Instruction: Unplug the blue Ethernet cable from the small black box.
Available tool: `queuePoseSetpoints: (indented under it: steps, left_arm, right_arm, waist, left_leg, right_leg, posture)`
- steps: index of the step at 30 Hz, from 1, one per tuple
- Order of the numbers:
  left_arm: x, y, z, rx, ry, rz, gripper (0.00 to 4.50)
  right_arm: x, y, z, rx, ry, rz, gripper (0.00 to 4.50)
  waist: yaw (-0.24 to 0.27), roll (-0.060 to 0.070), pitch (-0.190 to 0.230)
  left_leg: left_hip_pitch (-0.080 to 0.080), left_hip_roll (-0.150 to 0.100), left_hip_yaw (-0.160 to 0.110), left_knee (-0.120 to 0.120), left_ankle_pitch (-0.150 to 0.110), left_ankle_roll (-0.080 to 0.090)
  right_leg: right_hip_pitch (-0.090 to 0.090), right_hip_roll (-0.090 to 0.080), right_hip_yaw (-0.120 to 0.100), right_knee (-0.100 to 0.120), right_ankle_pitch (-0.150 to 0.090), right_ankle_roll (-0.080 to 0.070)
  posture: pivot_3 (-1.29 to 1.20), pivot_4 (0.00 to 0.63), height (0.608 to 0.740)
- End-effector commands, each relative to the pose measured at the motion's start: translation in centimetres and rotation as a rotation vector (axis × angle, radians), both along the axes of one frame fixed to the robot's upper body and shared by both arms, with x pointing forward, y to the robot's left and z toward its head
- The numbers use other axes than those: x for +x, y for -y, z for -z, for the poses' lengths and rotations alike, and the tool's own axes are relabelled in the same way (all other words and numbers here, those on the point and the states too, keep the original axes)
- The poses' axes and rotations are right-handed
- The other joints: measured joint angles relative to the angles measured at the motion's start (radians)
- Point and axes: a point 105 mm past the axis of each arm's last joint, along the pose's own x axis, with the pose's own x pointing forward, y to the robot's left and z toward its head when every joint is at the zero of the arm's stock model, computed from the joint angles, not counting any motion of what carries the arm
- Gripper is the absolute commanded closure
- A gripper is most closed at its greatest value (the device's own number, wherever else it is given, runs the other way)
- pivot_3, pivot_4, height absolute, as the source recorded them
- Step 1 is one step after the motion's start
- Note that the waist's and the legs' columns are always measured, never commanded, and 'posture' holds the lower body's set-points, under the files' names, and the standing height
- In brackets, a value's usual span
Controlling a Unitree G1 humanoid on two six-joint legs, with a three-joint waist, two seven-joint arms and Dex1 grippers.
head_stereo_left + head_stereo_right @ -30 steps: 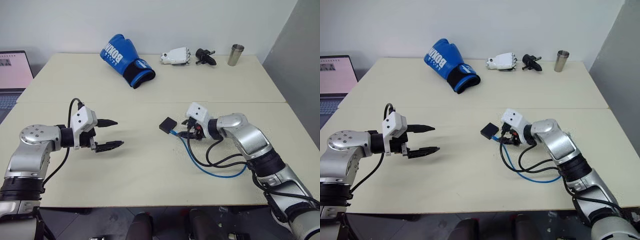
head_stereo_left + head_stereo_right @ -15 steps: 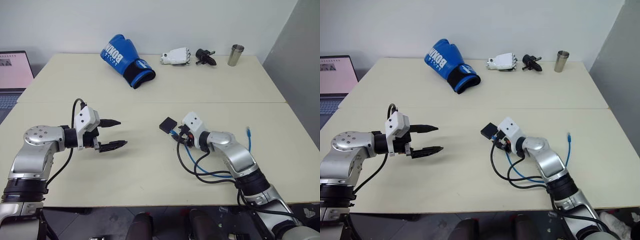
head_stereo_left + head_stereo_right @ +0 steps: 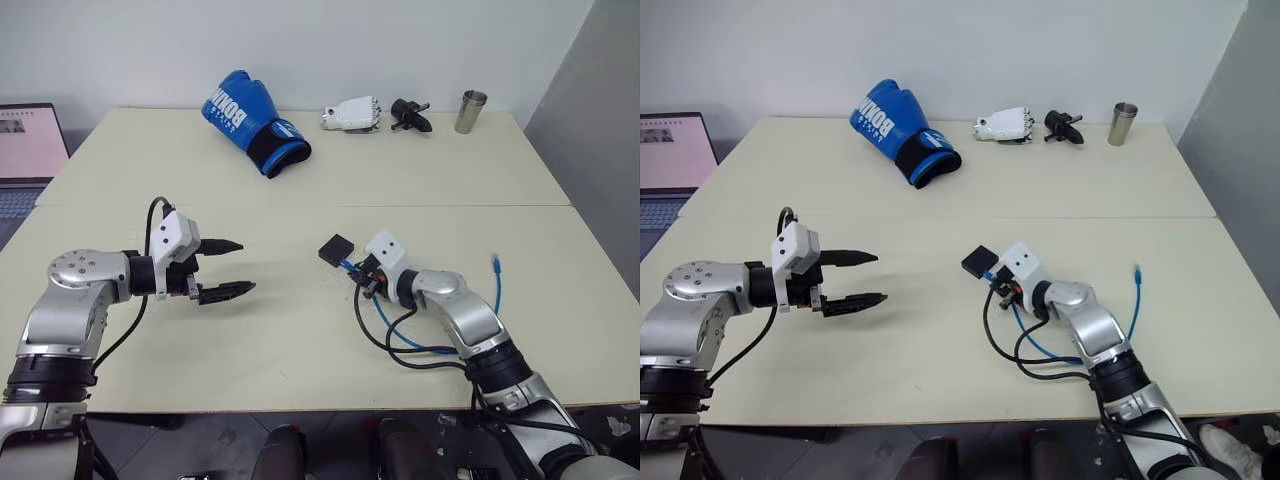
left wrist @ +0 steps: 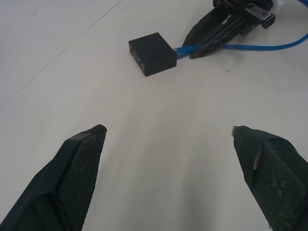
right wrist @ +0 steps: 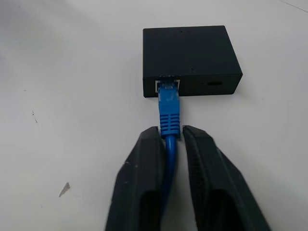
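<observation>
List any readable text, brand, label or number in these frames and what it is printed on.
"BONI": white letters on the blue boxing glove, partly turned away, so the brand may run on.
Laptop screen: content too small to read.
Small black box, blue Ethernet cable, metal cup: no legible markings.

A small flat black box [image 5: 190,57] lies on the cream tabletop [image 3: 300,200], a bright-blue cable [image 5: 169,113] still plugged into its side port; the cord loops away across the surface to a free clear-tipped end.
</observation>
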Motion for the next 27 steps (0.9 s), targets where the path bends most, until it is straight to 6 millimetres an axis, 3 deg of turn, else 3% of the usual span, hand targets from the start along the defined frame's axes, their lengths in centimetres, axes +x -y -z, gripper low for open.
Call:
queuePoseSetpoints:
  steps: [1,8,13,16,27]
  left_arm:
    - [0.4,0.4,-1.2,-0.045,0.008,-0.013,0.00]
    - [0.4,1.2,-1.5,-0.211,-0.144,-0.027,0.00]
    - [0.4,2.8,-2.4,-0.399,-0.320,-0.001,0.00]
    - [0.3,4.0,-3.0,-0.469,-0.389,0.032,0.00]
    - [1.1,6.9,-4.0,-0.573,-0.466,0.105,0.00]
  right_arm:
    - [0.4,0.4,-0.7,-0.046,0.065,-0.017,4.49]
    - [-0.2,0.7,-5.0,-0.200,0.402,-0.174,4.50]
    - [-1.6,0.2,-8.4,-0.354,0.731,-0.360,4.50]
    - [-2.6,-0.3,-9.4,-0.403,0.869,-0.458,4.50]
    - [-3.8,-1.0,-10.7,-0.389,0.976,-0.532,4.50]
  waist:
    - [0.000,0.000,0.000]
    - [0.003,0.000,0.000]
    - [0.001,0.000,0.000]
    - [-0.001,0.000,0.000]
    - [0.002,0.000,0.000]
  left_leg:
    - [0.000,0.000,0.000,0.000,0.000,0.000]
    - [-0.001,-0.001,0.000,0.001,0.000,0.000]
    - [-0.002,-0.001,0.000,0.001,0.000,0.000]
    - [-0.001,-0.001,-0.001,0.001,0.000,0.000]
    - [-0.001,-0.001,0.000,0.003,0.000,0.000]
  right_leg:
    - [0.000,0.000,0.000,0.000,0.000,0.000]
    - [0.000,0.000,0.000,0.000,0.000,0.000]
    - [-0.001,0.000,-0.001,0.000,0.000,0.000]
    - [-0.001,0.000,0.000,0.000,0.000,0.000]
    - [0.000,-0.001,0.000,0.001,0.000,0.000]
  posture:
    - [0.00,0.150,0.740]
    - [0.00,0.150,0.740]
    - [0.00,0.150,0.740]
    - [0.00,0.150,0.740]
    - [0.00,0.150,0.740]
